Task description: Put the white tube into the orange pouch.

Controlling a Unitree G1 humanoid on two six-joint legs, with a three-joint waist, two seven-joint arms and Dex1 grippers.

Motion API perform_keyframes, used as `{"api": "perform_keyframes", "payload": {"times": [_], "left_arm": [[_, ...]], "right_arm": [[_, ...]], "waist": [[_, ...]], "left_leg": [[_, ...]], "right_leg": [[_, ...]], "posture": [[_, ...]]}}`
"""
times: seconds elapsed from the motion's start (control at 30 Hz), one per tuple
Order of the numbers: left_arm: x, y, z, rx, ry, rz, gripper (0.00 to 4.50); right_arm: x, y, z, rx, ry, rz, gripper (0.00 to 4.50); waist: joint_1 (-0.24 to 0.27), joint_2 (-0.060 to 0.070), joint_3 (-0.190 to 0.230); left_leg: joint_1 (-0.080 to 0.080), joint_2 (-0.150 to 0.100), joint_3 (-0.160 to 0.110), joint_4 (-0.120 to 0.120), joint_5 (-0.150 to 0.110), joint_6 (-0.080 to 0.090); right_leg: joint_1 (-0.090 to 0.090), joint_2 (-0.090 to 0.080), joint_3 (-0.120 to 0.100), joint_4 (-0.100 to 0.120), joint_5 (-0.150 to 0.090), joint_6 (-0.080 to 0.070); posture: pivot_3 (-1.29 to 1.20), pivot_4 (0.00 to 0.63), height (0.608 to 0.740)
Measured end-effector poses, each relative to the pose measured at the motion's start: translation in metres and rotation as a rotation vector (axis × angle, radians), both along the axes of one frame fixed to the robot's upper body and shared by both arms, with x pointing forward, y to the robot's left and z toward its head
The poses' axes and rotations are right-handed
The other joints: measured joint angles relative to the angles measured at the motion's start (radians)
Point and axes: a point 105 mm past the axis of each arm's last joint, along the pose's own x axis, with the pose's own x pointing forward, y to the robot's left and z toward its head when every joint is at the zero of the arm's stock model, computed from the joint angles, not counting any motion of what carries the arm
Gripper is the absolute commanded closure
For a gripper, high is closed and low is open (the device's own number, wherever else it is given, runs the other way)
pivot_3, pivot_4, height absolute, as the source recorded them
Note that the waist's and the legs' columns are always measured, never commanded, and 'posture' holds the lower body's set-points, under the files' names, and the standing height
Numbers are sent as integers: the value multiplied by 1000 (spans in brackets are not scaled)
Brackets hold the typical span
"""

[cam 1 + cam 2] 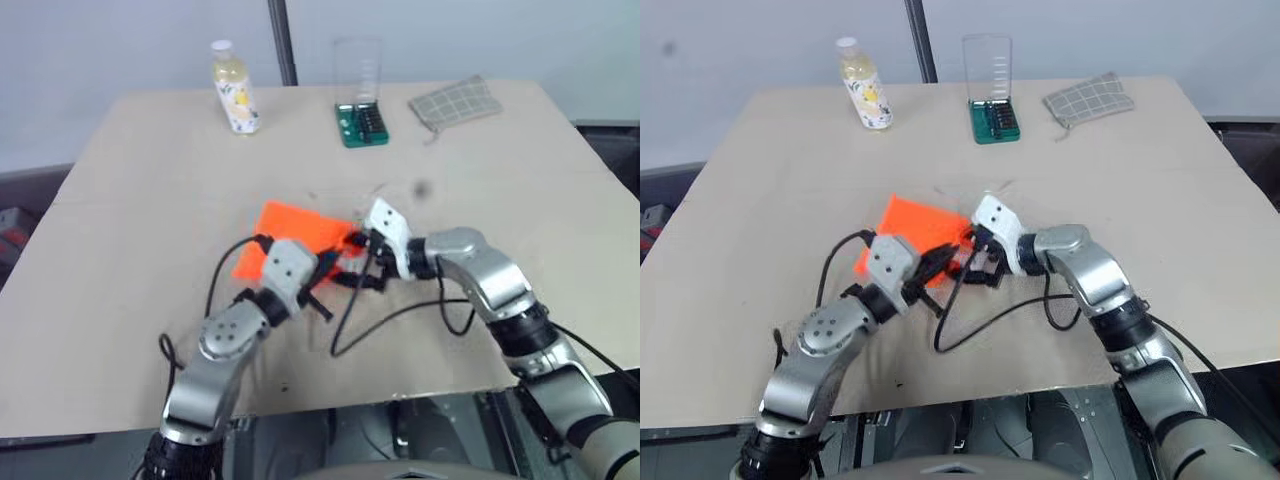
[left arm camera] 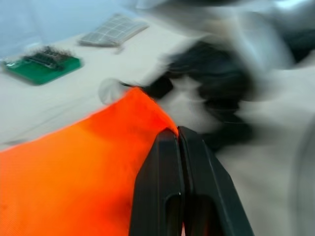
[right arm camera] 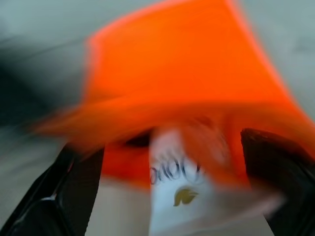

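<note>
The orange pouch is lying near the middle of the tan table, with both arms converging on its near-right edge. The left gripper is showing in the left wrist view with its two black fingers pressed flat together, clenched on the edge of the orange fabric, which is fanning out from the fingertips. The right gripper is standing released, its two black fingers spread wide to either side in the right wrist view, neither one pressing on anything. The white tube is sitting between those spread fingers, clear of both, its upper end going in under the lip of the pouch mouth while its printed lower part is still sticking out; the picture is motion-blurred, so how deep it is sitting cannot be told. From the head views the right gripper is hanging just at the pouch's right corner, very near the left gripper, with black cables looping over the table below them. At the far edge of the table, well apart from the pouch, are standing a white-capped bottle of yellow liquid, a green bit-set case with a clear upright lid and a grey checked cloth pouch
</note>
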Motion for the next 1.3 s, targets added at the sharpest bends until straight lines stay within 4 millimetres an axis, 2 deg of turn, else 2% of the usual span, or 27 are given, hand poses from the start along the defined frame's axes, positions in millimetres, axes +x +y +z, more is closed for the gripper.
{"api": "perform_keyframes", "payload": {"times": [0.1, 0.17, 0.27, 0.4, 0.53, 0.67, 0.8, 0.87, 0.97, 1.07, 1.13, 1.23, 1.3], "left_arm": [[1, 1, -4, -4, 17, -1, 4500], [4, 5, -8, 0, 36, 12, 4500], [5, 5, -8, -6, 39, 9, 4500], [11, 6, -5, -17, 35, 13, 4500], [13, 10, -5, -20, 37, 24, 4500], [15, 10, -5, -23, 34, 25, 4500], [12, 3, -7, -22, 45, -14, 4500], [10, -1, -8, -22, 50, -32, 4500], [11, 1, -7, -17, 47, -27, 4500], [9, 1, -10, -8, 59, -45, 4500], [7, 1, -13, -2, 68, -52, 4500], [3, -5, -17, 15, 76, -85, 4500], [-2, -8, -26, 63, 95, -104, 4500]], "right_arm": [[-7, -19, 8, -36, -17, 52, 65], [-2, -34, 9, -60, -17, 25, 65], [5, -43, 7, -90, -24, -11, 65], [24, -62, -13, -260, -72, -99, 65], [31, -76, -37, -424, -75, -130, 65], [44, -55, -33, -436, -107, -128, 65], [53, 1, -22, -313, -129, -135, 65], [55, 12, -14, -263, -139, -148, 65], [61, 5, -6, -221, -136, -194, 65], [68, -23, -16, -273, -149, -259, 65], [71, -35, -19, -284, -143, -291, 65], [73, -49, -13, -293, -178, -300, 65], [71, -59, -5, -272, -180, -293, 65]], "waist": [[4, 0, 0], [9, 0, 0], [9, 0, 0], [11, 0, 0], [11, 0, 0], [4, -1, 0], [0, 0, 0], [11, 0, 0], [22, 0, 0], [22, 0, 0], [14, 0, 1], [9, 0, 1], [9, 0, 1]], "left_leg": [[0, 0, 0, 1, 0, 0], [0, -1, 1, 1, 0, 0], [0, 0, 1, 1, 0, 0], [-1, -1, 1, 1, 0, 0], [-2, -1, 2, 1, 0, 0], [0, 0, 2, 1, 0, 0], [0, 0, 0, 1, 0, -1], [-2, 0, -1, 1, 0, -1], [-3, -3, -8, 1, 0, -1], [-4, -7, -8, 1, 0, -1], [-4, -9, -8, 0, 0, -1], [-2, -7, -9, -2, 0, -1], [-3, -5, -9, -2, 0, -1]], "right_leg": [[1, 0, -2, 0, 0, 0], [1, -1, -1, 0, 0, 0], [1, -1, -1, 0, 0, 0], [1, -1, -1, 0, 0, 0], [0, -2, -1, -1, 0, 0], [0, -1, 0, 0, 0, 0], [0, 0, -1, 1, 0, -1], [-1, -1, -1, 0, 0, -1], [0, -5, -3, -1, 0, -1], [0, -8, -3, -2, 0, 0], [-1, -8, -4, -2, 0, 0], [-1, -7, -4, -1, 0, 0], [-1, -5, -5, -1, 0, 0]], "posture": [[0, 150, 740], [0, 150, 740], [0, 150, 740], [0, 150, 740], [0, 150, 740], [0, 150, 740], [0, 150, 740], [0, 150, 740], [0, 150, 740], [0, 150, 740], [0, 150, 740], [0, 150, 740], [0, 150, 740]]}}
